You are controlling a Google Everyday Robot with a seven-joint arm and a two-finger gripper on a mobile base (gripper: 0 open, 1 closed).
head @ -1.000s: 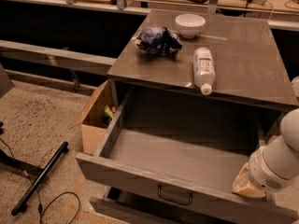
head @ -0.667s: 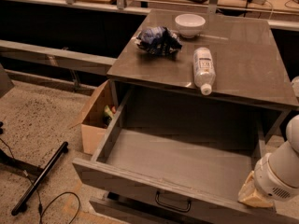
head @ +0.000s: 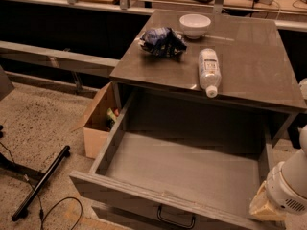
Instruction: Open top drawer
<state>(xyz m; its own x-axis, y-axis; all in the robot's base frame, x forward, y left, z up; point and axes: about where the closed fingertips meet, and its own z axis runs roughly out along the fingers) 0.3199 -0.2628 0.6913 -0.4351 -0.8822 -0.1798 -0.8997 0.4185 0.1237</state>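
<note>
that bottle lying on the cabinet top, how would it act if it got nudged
Lying on its side, the bottle would probably roll sideways across the cabinet top. It looks like plastic, likely light. Its cap nears the front edge, so a forward push might drop it into the open top drawer. The gripper sits lower right, away from it.

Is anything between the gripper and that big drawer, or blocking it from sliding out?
Nothing visible does. The gripper is at the front right corner of the top drawer, which stands far out. The cardboard box sits beside its left wall, off its path.
</note>
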